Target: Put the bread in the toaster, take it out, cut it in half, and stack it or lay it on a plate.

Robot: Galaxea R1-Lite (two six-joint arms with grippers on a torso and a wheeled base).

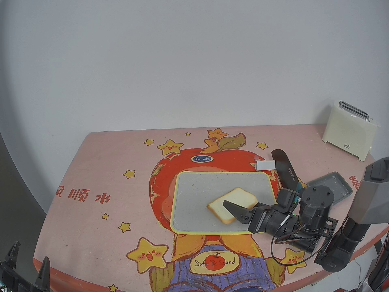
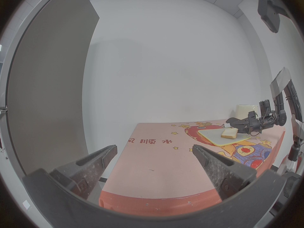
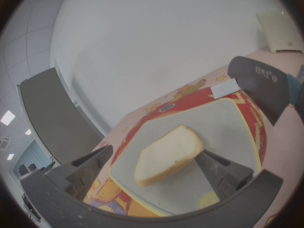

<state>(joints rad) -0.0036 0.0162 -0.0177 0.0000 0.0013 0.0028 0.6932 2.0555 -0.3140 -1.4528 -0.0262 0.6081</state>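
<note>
A slice of white bread [image 1: 234, 199] lies on the grey cutting board [image 1: 194, 195] with the yellow rim, its near edge tilted up. My right gripper [image 1: 231, 208] is open at that edge. One finger is over the slice and the other goes under it, as the right wrist view shows around the bread [image 3: 167, 155]. The cream toaster [image 1: 350, 129] stands at the far right corner. A dark grey plate [image 1: 332, 185] lies beside my right arm. My left gripper [image 2: 155, 155] hangs open and empty off the table's near left corner.
A black knife [image 1: 285, 169] lies right of the board, with a small white block [image 1: 265, 165] next to its tip. The pink table [image 1: 121, 207] has free room left of the board. A wall rises behind the table.
</note>
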